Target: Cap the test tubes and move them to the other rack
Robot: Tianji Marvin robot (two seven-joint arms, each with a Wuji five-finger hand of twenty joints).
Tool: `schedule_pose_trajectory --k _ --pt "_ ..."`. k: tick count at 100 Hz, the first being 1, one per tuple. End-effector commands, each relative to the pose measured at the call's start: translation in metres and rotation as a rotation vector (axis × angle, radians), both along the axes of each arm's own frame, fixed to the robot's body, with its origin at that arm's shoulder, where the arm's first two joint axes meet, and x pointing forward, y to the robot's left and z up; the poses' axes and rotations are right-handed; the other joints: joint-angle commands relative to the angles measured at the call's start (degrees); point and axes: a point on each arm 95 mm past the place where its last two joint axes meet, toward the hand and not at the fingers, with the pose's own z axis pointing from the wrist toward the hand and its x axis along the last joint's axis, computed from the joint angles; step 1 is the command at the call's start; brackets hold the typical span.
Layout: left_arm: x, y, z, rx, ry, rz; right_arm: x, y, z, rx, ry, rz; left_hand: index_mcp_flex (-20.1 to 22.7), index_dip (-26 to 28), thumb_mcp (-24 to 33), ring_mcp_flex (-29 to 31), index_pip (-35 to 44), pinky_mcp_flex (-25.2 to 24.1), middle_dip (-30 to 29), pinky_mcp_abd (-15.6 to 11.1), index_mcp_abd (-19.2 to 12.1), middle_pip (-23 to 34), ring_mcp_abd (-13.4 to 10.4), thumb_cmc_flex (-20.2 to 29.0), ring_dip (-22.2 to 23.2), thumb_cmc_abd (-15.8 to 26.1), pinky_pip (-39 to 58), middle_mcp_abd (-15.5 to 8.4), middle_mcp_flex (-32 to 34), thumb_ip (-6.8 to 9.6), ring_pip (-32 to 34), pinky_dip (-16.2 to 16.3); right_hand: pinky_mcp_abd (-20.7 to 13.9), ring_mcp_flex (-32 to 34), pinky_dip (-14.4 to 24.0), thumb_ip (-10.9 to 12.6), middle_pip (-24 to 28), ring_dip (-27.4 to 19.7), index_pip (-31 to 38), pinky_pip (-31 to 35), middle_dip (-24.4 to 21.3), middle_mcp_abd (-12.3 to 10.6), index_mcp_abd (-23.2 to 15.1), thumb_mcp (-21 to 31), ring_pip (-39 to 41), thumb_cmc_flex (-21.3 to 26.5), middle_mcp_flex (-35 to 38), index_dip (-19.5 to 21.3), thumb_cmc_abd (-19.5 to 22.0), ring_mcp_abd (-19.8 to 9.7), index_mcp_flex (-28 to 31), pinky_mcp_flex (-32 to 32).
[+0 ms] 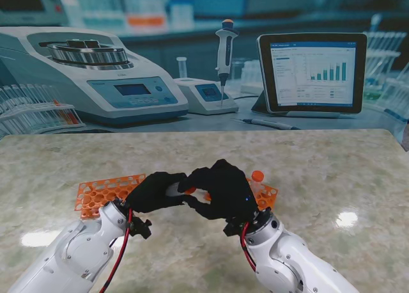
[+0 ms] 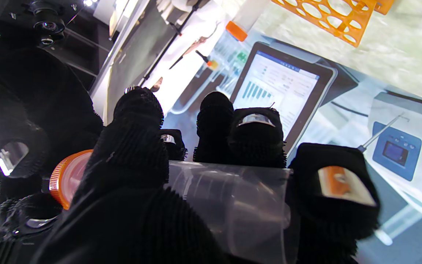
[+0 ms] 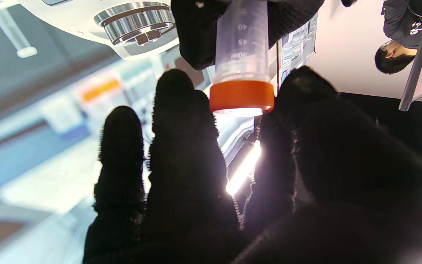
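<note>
While the left hand (image 1: 155, 190) grips the clear tube (image 2: 229, 205) mid-barrel above the tabletop (image 1: 319, 171), the right hand (image 1: 223, 189) pinches its orange cap (image 3: 241, 96); light, slick plastic, best held firmly.

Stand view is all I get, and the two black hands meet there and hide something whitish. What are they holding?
Observer: The left wrist view shows a clear plastic tube lying across the left hand, with the fingers wrapped around it.
Operator: Is the tube open?
Observer: No. The right wrist view shows an orange cap sitting on its end.
Operator: What is the other hand doing?
Observer: The right hand has fingertips on either side of that cap and seems to be pinching it.
</note>
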Motion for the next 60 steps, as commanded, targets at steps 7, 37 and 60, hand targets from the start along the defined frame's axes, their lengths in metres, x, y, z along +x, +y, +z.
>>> schedule_pose_trajectory --k 7,37,60 --pt "-0.0005 -0.0009 0.0013 -0.001 -0.001 -0.004 -0.0026 0.0002 -0.0001 -0.008 0.007 0.001 -0.04 3.89 0.0 1.49 3.5 2.05 -0.4 -8.85 -2.08 0.32 -2.47 2.26 0.29 3.92 10.34 -2.09 -0.36 -0.52 1.04 1.65 1.23 -2.23 1.06 1.53 -0.96 -0.94 -1.17 -0.32 -1.58 -5.06 4.7 -0.77 -2.24 -1.5 -2.3 0.73 2.08 -0.35 -1.99 -1.92" --pt "-0.0005 -0.0007 0.0013 -0.001 -0.002 -0.004 -0.0038 -0.0007 -0.0002 -0.031 0.009 -0.005 -0.05 3.87 -0.02 1.49 3.5 2.03 -0.4 -8.8 -2.06 0.31 -2.47 2.29 0.3 3.95 10.24 -2.16 -0.34 -0.52 1.03 1.65 3.32 -7.09 2.81 3.63 -4.51 -2.17 -11.84 -1.43 -5.15 -4.86 4.56 -2.99 -5.18 -6.21 -6.75 4.68 6.77 2.38 -2.21 -7.85" --pt "-0.0003 -0.0011 0.0013 0.0 -0.001 -0.005 -0.0054 -0.0033 0.0011 -0.038 0.003 -0.018 -0.06 3.87 -0.01 1.46 3.5 2.02 -0.39 -8.73 -2.11 0.31 -2.45 2.34 0.28 3.93 10.12 -2.14 -0.38 -0.51 0.97 1.63 4.1 -8.59 3.61 4.44 -5.22 -3.05 -13.46 -1.69 -5.88 -5.37 3.03 -5.04 -6.42 -8.31 -7.68 5.64 8.8 3.62 -2.46 -9.82"
